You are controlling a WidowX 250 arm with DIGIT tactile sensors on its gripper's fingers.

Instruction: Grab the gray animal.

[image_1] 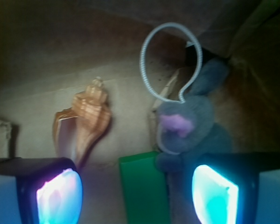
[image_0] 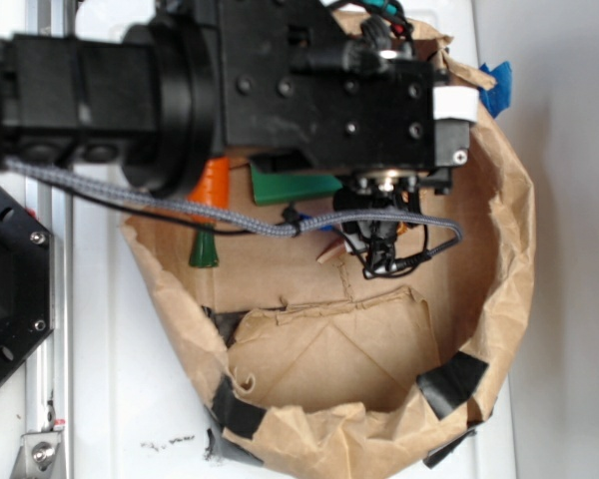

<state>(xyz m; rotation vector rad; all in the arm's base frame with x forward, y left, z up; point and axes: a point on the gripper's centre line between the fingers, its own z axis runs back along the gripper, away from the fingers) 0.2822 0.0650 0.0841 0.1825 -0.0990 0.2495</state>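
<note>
In the wrist view the gray animal lies on the brown paper floor, a dark-gray plush with a pink snout and a white cord loop rising from its head. My gripper is open just above the floor. Its right fingertip sits close beside the plush's lower body, and its left fingertip is far to the left. A green block lies between the fingers, touching the plush's left side. In the exterior view the arm hides the animal.
A tan spiral seashell lies left of the plush. An orange carrot with a green top sits beside the green block. Everything rests inside a crumpled brown paper bag with raised walls, on a white table.
</note>
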